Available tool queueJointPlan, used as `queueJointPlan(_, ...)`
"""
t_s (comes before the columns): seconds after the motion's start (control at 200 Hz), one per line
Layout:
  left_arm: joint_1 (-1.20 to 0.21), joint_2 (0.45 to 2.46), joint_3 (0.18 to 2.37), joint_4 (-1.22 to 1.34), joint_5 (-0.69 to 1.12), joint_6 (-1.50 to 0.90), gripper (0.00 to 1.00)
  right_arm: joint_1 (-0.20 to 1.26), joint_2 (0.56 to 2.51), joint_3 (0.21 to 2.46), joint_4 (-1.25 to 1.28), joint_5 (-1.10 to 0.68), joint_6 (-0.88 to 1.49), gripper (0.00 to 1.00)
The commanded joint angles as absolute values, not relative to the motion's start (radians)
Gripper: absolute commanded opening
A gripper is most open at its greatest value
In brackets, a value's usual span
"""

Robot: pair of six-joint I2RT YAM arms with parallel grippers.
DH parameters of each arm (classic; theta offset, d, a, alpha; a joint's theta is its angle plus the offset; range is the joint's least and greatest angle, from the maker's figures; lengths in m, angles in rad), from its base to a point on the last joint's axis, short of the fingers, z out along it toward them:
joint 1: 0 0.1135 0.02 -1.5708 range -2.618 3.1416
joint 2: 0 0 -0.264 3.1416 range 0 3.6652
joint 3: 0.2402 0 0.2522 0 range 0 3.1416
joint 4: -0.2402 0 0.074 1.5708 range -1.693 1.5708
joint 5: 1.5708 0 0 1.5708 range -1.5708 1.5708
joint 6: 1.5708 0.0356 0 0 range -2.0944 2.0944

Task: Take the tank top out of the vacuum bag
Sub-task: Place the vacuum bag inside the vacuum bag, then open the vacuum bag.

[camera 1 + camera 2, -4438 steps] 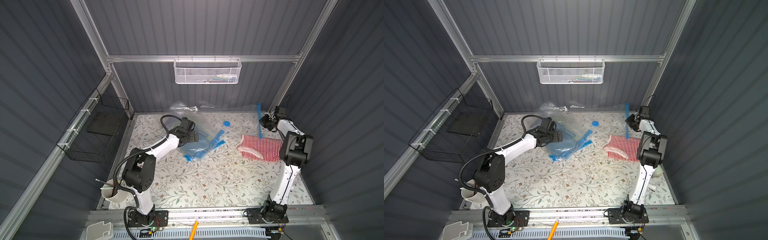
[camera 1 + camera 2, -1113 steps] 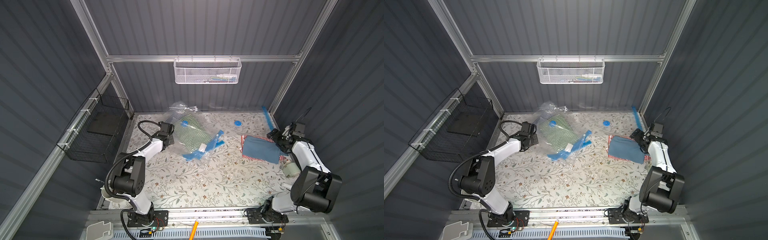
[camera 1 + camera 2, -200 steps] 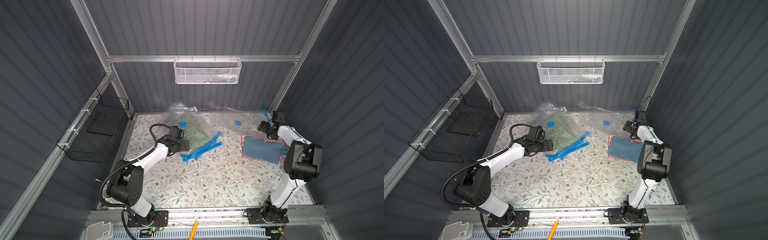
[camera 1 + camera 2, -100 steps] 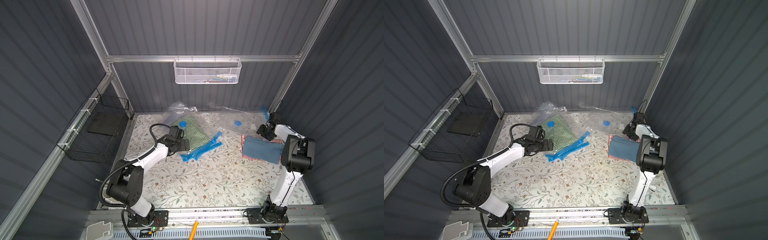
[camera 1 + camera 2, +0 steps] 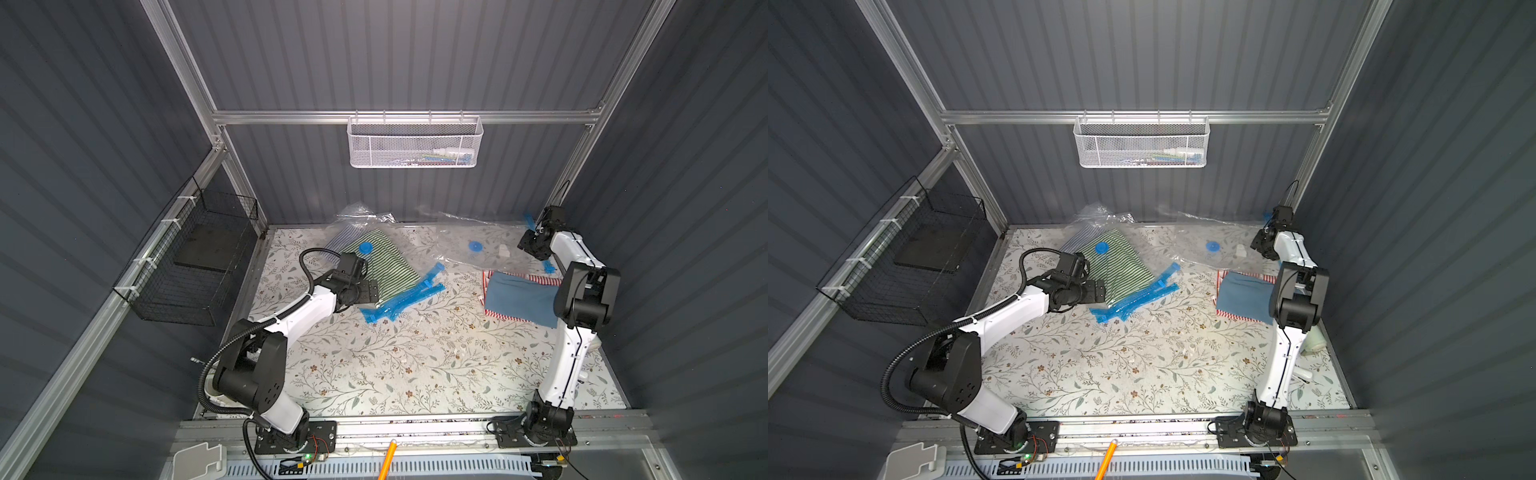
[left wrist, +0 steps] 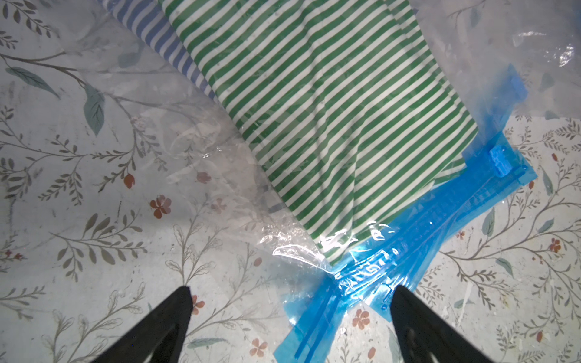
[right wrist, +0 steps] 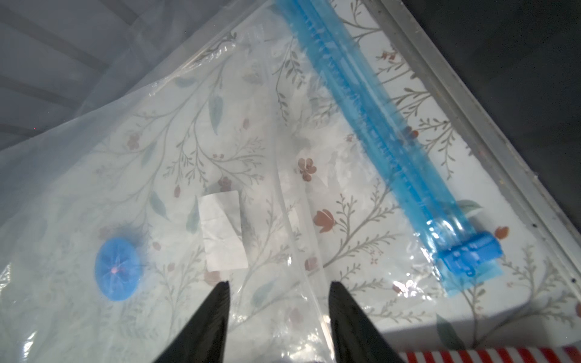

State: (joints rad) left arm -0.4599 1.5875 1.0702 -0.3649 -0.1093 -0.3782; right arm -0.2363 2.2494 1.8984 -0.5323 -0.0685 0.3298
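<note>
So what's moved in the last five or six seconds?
The right gripper went from the blue garment to the empty bag at the far corner; the left gripper slid along the full bag toward its zipper. Both open, nothing held. Bags and garments unmoved.

A white mesh basket hangs from the back rail.

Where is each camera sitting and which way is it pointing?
Top views: high over the front, looking down on the table; left arm and right arm show.
Left wrist: faces the bagged tank top; open left gripper shows.
Right wrist: faces the clear bag; open right gripper shows.
Shared: right wrist and top views show its blue valve.
</note>
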Motion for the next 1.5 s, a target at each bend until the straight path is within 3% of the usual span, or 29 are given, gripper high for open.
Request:
queueJointPlan(0.0,-0.472,1.553,1.081,-0.376,-0.098,-0.315,1.0,-0.241,2.144,1.824,-0.54,-0.101,0.334,0.68)
queueJointPlan(0.17,-0.506,1.527,1.08,-0.32,-0.004,-0.231,1.0,-0.24,1.897,1.527,-0.369,-0.179,0.428,0.87)
queueJointPlan(0.34,-0.578,1.588,1.142,-0.365,-0.031,-0.136,1.0,-0.235,1.753,1.274,-0.214,-0.397,0.553,0.88)
queueJointPlan(0.57,-0.696,1.706,1.207,-0.412,-0.197,-0.071,0.99,-0.192,1.598,1.01,-0.088,-0.527,0.627,0.88)
queueJointPlan(0.725,-0.707,1.759,1.204,-0.374,-0.268,-0.053,0.73,-0.16,1.45,0.858,-0.099,-0.513,0.621,0.88)
queueJointPlan(0.856,-0.709,1.796,1.209,-0.362,-0.247,-0.02,0.72,-0.147,1.346,0.732,-0.074,-0.523,0.648,0.87)
queueJointPlan(1.146,-0.721,1.835,1.207,-0.358,-0.394,-0.026,0.71,-0.132,1.264,0.607,-0.042,-0.575,0.668,0.88)
queueJointPlan(1.491,-0.738,1.89,1.221,-0.343,-0.402,-0.024,0.72,-0.131,1.291,0.612,-0.008,-0.612,0.686,0.87)
